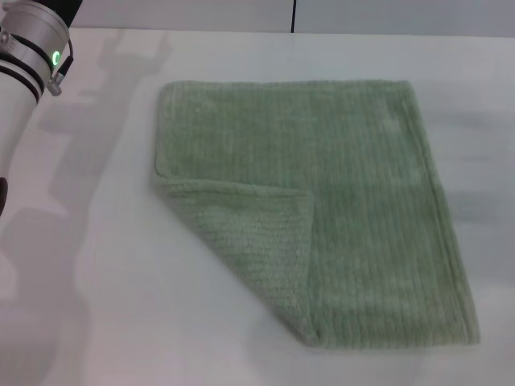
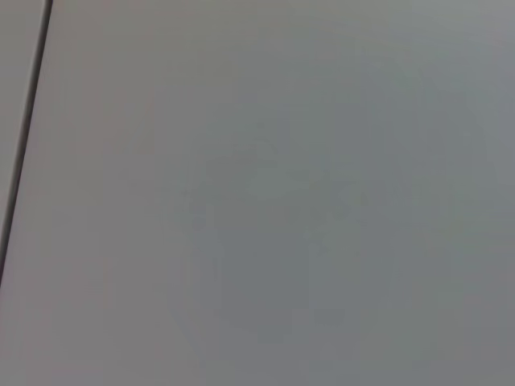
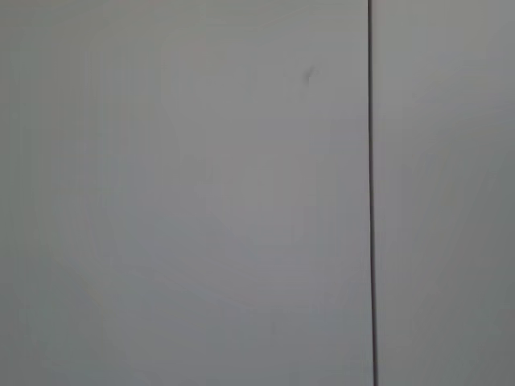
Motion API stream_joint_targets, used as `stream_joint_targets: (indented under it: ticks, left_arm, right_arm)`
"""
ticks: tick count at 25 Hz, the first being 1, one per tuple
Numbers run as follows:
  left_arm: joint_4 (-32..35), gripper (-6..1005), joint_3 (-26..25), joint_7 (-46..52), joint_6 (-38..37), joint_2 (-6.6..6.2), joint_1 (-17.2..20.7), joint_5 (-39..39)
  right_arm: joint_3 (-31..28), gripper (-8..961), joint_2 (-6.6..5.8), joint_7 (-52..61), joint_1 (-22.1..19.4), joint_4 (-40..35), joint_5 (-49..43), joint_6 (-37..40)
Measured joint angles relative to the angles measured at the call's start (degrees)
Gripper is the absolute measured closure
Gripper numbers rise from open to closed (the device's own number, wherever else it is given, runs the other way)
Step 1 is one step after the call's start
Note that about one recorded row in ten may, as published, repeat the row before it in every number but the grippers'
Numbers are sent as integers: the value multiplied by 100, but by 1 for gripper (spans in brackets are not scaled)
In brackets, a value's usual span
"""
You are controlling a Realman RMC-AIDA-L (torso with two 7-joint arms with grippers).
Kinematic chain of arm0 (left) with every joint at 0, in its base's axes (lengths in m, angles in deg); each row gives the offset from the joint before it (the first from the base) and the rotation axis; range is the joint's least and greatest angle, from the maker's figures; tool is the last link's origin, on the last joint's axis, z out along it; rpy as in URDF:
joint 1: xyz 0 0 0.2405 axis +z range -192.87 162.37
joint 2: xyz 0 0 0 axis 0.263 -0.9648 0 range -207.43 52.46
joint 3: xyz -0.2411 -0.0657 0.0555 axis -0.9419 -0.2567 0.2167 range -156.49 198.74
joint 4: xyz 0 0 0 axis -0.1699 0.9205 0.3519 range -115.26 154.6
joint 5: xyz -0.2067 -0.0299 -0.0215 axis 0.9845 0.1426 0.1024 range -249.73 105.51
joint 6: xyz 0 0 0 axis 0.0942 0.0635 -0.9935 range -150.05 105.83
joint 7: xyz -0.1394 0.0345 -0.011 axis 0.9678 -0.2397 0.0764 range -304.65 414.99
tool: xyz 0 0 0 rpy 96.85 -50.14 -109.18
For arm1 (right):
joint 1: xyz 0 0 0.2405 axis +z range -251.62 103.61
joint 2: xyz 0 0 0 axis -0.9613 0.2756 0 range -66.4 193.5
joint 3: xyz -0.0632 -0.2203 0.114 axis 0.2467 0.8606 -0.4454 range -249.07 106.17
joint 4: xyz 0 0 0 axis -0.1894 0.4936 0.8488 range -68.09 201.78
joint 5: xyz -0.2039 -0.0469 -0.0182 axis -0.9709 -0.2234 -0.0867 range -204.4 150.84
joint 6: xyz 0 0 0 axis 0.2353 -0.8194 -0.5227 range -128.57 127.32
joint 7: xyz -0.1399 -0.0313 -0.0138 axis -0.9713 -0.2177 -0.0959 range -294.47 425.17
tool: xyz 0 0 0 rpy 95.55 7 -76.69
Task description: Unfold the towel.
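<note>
The pale sage-green towel (image 1: 338,193) lies flat on the white table (image 1: 96,265) in the head view, filling its middle and right. Its near-left corner is folded over onto the cloth as a triangular flap (image 1: 253,241), with the tip near the towel's middle and the fold running down to the near edge. My left arm (image 1: 28,68) shows at the far left, raised and away from the towel; its gripper is out of view. My right arm and gripper do not show. Both wrist views show only a plain grey surface with a dark seam.
The table's far edge meets a grey wall with a dark vertical seam (image 1: 293,14). The arm's shadow falls on the table left of the towel.
</note>
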Motion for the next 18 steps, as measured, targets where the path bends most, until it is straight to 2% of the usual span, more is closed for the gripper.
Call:
stream_joint_targets:
  ticks: [18]
  left_arm:
    - [-273, 158, -51, 238, -50, 48, 114, 0]
  right_arm:
    - [51, 289, 1, 57, 48, -66, -41, -2]
